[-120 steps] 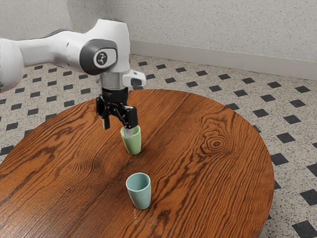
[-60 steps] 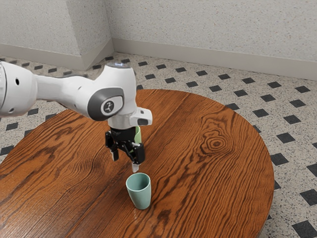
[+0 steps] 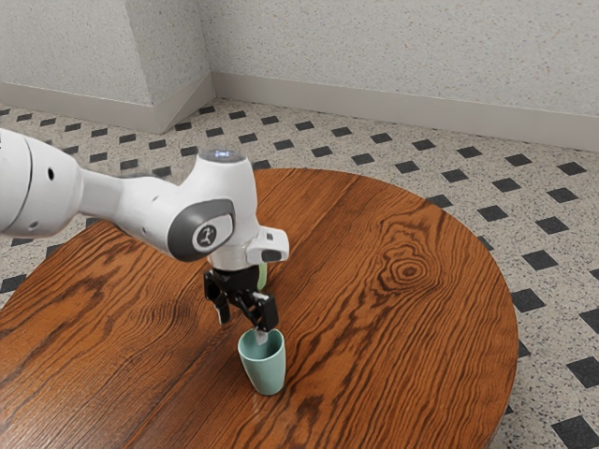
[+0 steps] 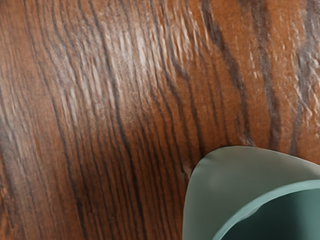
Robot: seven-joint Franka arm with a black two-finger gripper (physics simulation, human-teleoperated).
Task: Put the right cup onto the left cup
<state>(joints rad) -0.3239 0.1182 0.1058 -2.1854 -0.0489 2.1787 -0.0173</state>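
My black gripper [image 3: 242, 326] is open at the teal cup's rim in the exterior view. One fingertip [image 3: 262, 337] overlaps the cup's mouth; the other is outside it, toward the exterior view's left. The teal cup [image 3: 265, 367] stands upright on the table. Behind the hand, the green cup [image 3: 263, 275] is mostly hidden, with a thin strip of its side visible. From the wrist, the teal cup [image 4: 215, 185] appears close below the hand, its rim and dark inside partly in view.
Both cups stand on a round wooden table [image 3: 393, 318] with dark grain. Its curved edge runs round toward the exterior view's right, with the tiled floor [image 3: 477, 178] beyond. A pale wall rises behind.
From above the green cup, my open gripper has come toward the exterior view's near side and down to the teal cup's rim. Both cups have stayed put.
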